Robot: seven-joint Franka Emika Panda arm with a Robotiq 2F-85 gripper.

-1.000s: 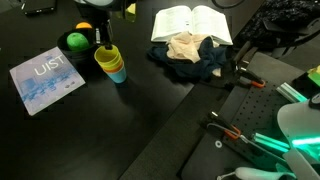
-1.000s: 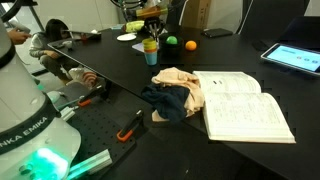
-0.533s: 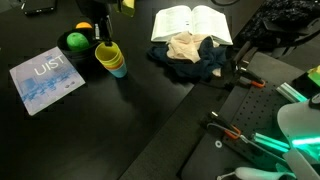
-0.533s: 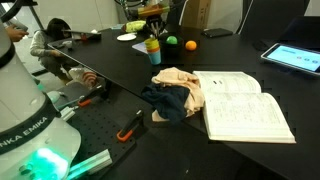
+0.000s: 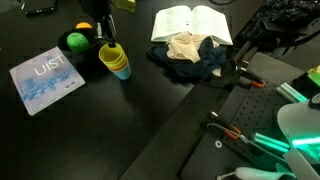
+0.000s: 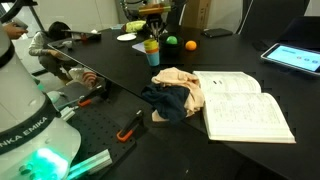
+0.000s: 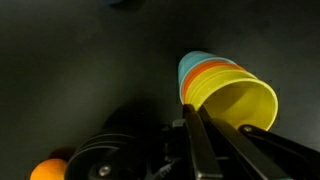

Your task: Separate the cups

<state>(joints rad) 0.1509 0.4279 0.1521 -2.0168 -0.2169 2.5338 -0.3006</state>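
Observation:
The cups are nested in one stack (image 5: 115, 61): two yellow ones on top, an orange one under them and a light blue one at the bottom. The stack stands on the black table, next to the dark bowl. In the wrist view the stack (image 7: 225, 88) is seen with the yellow mouth facing me. My gripper (image 7: 195, 112) is shut on a yellow cup's rim. It comes down on the stack from above in both exterior views (image 5: 103, 38) (image 6: 152, 30). The stack is small and far away in an exterior view (image 6: 152, 48).
A dark bowl (image 5: 82, 50) holding a green ball (image 5: 76, 41) stands just behind the stack. A blue booklet (image 5: 45, 78) lies nearby. An open book (image 5: 190, 22) and a heap of cloth (image 5: 190, 55) lie further off. An orange ball (image 6: 190, 45) and a tablet (image 6: 295, 57) are on the table.
The stack has shifted a little sideways away from the bowl, with my gripper moving along with its rim.

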